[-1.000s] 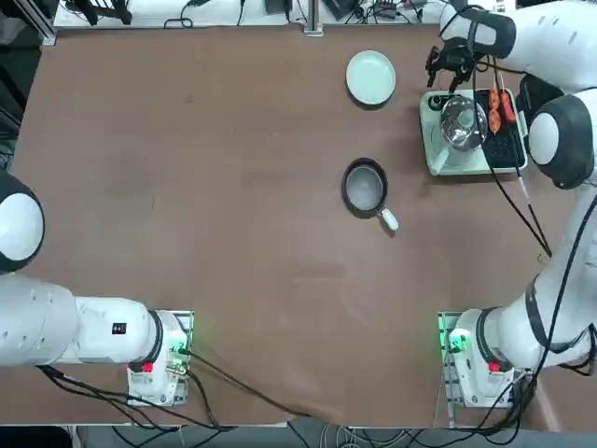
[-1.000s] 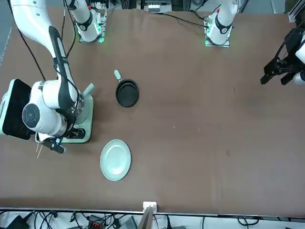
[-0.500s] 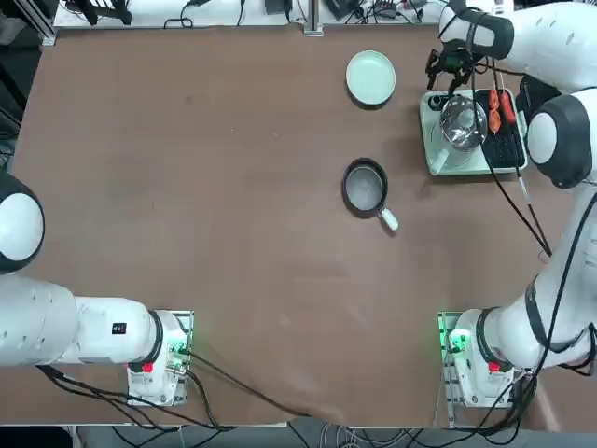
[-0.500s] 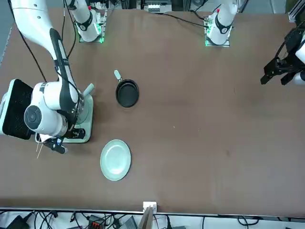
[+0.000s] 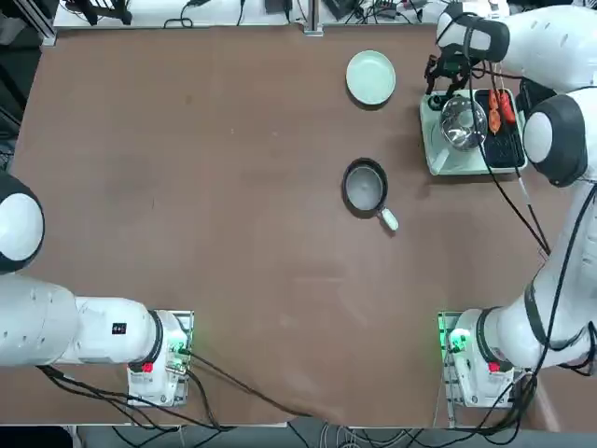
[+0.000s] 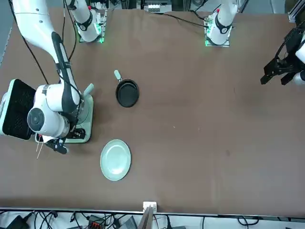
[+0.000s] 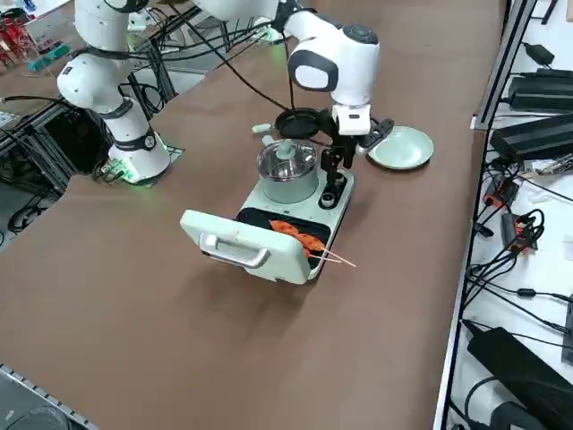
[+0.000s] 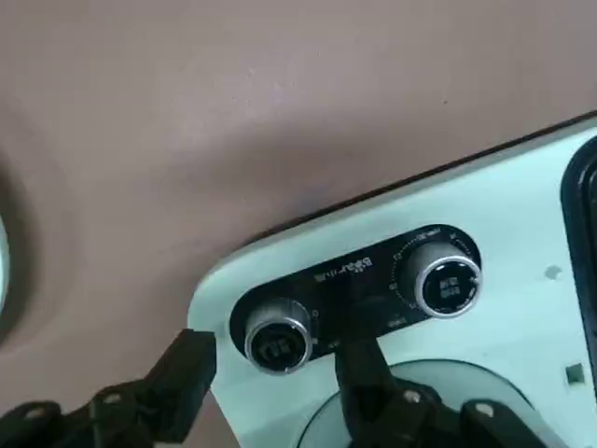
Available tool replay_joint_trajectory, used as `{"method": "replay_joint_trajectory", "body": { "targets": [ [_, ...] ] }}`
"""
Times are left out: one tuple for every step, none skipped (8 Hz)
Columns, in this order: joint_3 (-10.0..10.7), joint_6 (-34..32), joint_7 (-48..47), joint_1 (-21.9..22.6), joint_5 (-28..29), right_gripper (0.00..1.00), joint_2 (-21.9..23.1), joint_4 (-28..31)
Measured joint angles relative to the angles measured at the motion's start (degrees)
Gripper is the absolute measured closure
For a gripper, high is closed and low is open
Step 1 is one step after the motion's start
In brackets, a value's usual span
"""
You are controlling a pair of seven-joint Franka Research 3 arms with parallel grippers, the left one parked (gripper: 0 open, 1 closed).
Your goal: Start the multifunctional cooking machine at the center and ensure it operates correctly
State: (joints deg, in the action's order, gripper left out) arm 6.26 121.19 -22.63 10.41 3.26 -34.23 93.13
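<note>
The multifunctional cooking machine (image 5: 438, 161) is a mint-green box at the table's far right, with a steel pot (image 5: 461, 124) and orange skewered food on its black grill plate (image 7: 295, 235). Its lid (image 7: 237, 244) hangs open. My right gripper (image 5: 446, 82) points down at the machine's dial corner. In the wrist view, my right gripper (image 8: 270, 369) stands open, its two fingers either side of one silver dial (image 8: 277, 338) with small gaps showing. A second dial (image 8: 446, 280) sits beside it, outside the fingers. The front view shows the gripper (image 6: 57, 145) at the machine's (image 6: 82, 136) near corner.
A pale green round plate (image 5: 370, 77) lies just left of the machine. A small dark pan with a white handle (image 5: 365, 187) sits nearer the table's middle. Cables trail from the right arm over the grill side.
The right arm's wrist has shifted slightly over the dial corner. The machine, plate and pan have not moved.
</note>
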Motion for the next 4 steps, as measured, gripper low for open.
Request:
{"method": "replay_joint_trajectory", "body": {
  "targets": [
    [0.0, 0.05, 0.0, 0.01, 0.0, 0.23, -0.13, 0.0],
    [0.0, 0.16, 0.0, 0.02, 0.0, 0.24, -0.29, 0.0],
    [0.0, 0.28, -0.03, 0.02, 0.0, 0.26, -0.52, 0.0],
    [0.0, 0.37, -0.3, 0.02, 0.01, 0.27, -0.73, 0.0]
  ]
}}
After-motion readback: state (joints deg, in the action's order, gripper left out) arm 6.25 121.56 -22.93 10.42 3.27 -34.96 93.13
